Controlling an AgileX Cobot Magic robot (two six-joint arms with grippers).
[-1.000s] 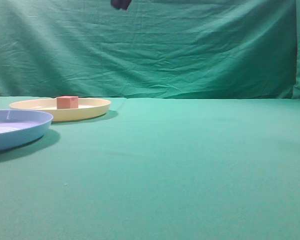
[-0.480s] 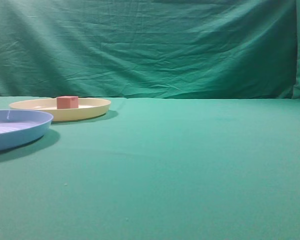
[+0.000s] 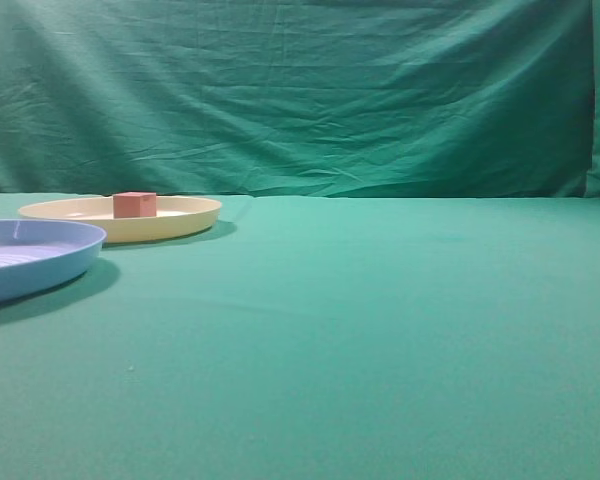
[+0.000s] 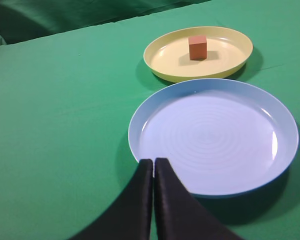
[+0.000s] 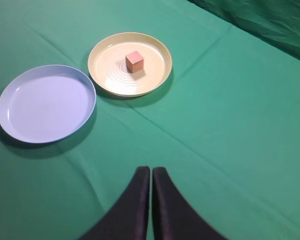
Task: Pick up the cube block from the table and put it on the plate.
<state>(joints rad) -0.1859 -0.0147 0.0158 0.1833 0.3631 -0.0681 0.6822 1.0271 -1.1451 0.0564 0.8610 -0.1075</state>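
The reddish-brown cube block [image 3: 134,205] rests inside the pale yellow plate [image 3: 185,222] at the left of the green table [image 3: 380,320]. It also shows on the plate in the left wrist view [image 4: 197,47] and the right wrist view [image 5: 134,62]. The plate's rim shows in both wrist views [image 4: 162,74] [image 5: 155,85]. My left gripper [image 4: 154,162] is shut and empty, high up, off to the side of the blue plate. My right gripper [image 5: 151,170] is shut and empty, high over bare cloth, well away from the plate. Neither gripper shows in the exterior view.
A light blue plate [image 3: 40,270] with a ribbed inside lies next to the yellow plate, nearer the front left; it also shows in the left wrist view [image 4: 285,145] and the right wrist view [image 5: 20,135]. A green cloth backdrop [image 3: 310,100] hangs behind the table.
A dark piece of an arm at the top edge of the exterior view one second ago has gone out of view. The cube and both plates have not moved.
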